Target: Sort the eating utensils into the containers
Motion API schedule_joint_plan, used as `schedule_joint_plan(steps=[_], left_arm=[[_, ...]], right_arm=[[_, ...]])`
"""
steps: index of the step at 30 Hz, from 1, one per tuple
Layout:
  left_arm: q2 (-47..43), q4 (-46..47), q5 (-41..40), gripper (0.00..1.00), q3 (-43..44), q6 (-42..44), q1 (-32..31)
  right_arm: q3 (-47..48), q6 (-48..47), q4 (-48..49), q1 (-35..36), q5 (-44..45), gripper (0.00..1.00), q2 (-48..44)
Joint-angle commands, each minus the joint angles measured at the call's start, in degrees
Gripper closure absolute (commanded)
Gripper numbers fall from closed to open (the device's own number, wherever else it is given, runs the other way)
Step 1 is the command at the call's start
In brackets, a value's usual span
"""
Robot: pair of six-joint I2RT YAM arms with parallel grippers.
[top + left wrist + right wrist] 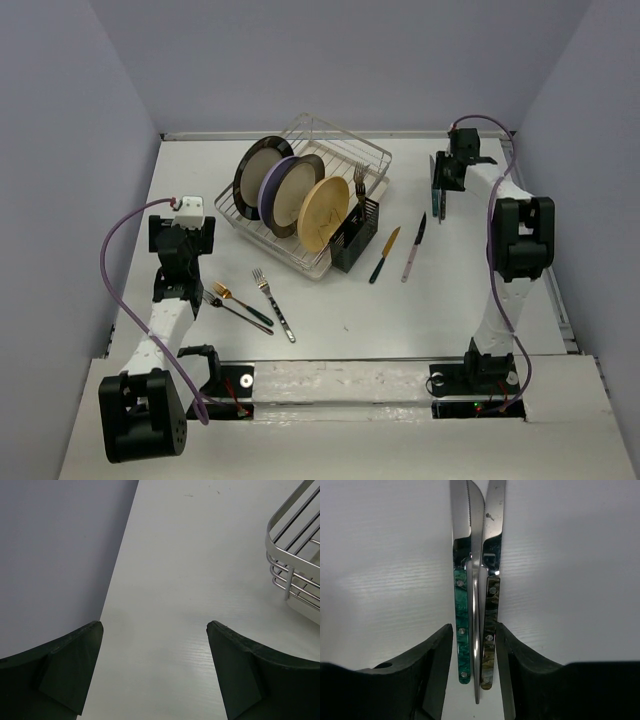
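Far right, the right gripper is above teal- and dark-handled knives lying together; if pinched side by side, one could slip free.

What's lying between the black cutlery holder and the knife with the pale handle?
One knife with a gold blade and dark green handle, shown in the top view.

Bright, even light; soft shadows; glare on knives

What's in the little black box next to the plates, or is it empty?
Not empty. A fork stands upright in the black box, its prongs poking up above the rim.
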Motion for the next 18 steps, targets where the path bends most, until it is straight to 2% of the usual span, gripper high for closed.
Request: schedule_joint_plan(steps=[1,10,18], left_arm=[[-0.06,4.12,-1.05,0.01,-0.33,0.15,0.21],[0.21,4.12,-1.31,0.01,-0.42,0.24,0.21],[0.29,4.03,-1.23,0.01,-0.25,0.24,0.21]], right_arm=[[5.12,-1.02,-1.55,-0.93,2.86,0.57,3.5],[8.82,-1.37,-3.84,-1.45,2.15,0.58,9.22],[8.64,-1.72,-3.93,-2.51,3.12,0.69,11.15]])
